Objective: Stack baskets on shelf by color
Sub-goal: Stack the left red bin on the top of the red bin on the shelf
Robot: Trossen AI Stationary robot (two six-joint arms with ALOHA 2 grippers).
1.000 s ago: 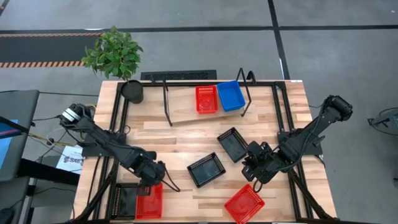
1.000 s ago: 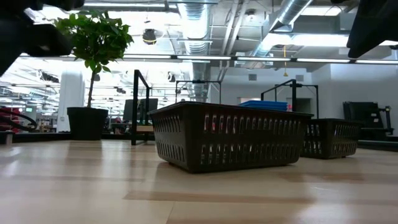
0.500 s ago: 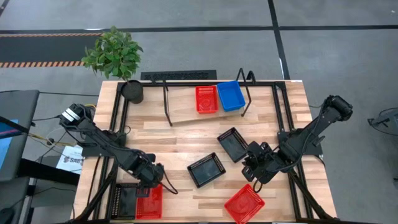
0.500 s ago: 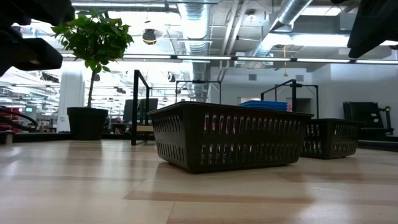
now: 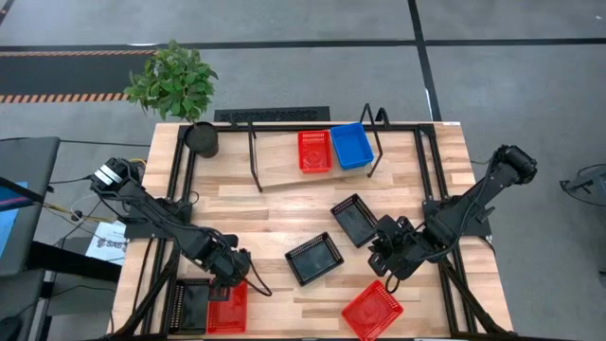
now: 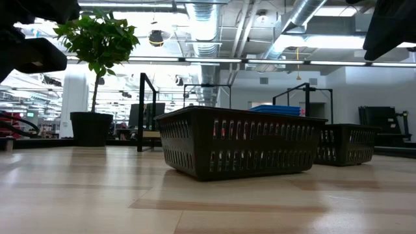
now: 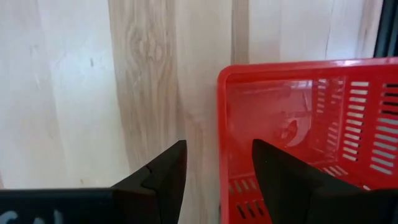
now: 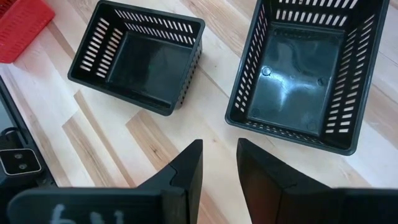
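Descending slightly, our left gripper [image 7: 214, 168] straddles (unclosed) the red basket [image 7: 311, 124] wall; right gripper [image 8: 219, 163] open, idle.

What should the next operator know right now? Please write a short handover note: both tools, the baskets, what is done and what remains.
Left tool: open, straddling the wall of a red basket at the table's front left; not closed on it yet.
Right tool: open, holding nothing, hanging above the table beside two black baskets in the middle.
Shelf: one red stack and one blue stack side by side; how many are in each I cannot tell.
Still on the table: a third black basket beside the left red one, and another red basket at front right.
Left to do: stack the reds, then all blacks.
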